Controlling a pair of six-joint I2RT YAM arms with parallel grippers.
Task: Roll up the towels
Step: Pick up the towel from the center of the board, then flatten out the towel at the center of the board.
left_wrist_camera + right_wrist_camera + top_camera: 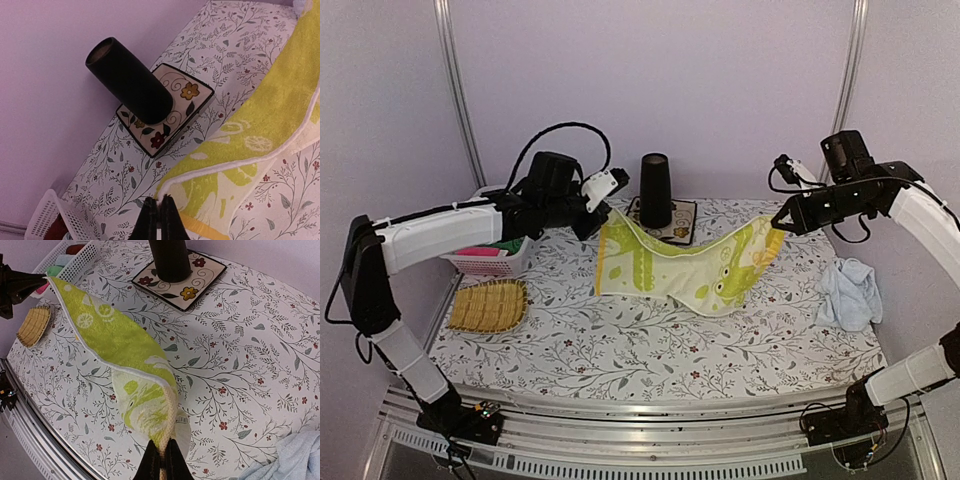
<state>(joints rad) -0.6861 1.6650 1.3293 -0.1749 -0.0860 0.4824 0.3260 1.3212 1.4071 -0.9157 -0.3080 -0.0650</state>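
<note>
The yellow-green towel [670, 265] hangs stretched in the air between both grippers, sagging in the middle above the table. My left gripper [603, 217] is shut on its left corner; the left wrist view shows the jaws [160, 200] pinching the white hem of the towel [270, 115]. My right gripper [778, 224] is shut on the right corner; the right wrist view shows the jaws [162, 445] closed on the bunched edge of the towel [120, 340]. The light blue towel [850, 292] lies crumpled at the table's right side and shows in the right wrist view [295, 457].
A black cylinder [655, 190] stands on a flowered mat [682, 215] at the back centre, just behind the towel. A woven straw tray [488, 305] lies at the left. A white basket [492, 258] sits at the back left under my left arm.
</note>
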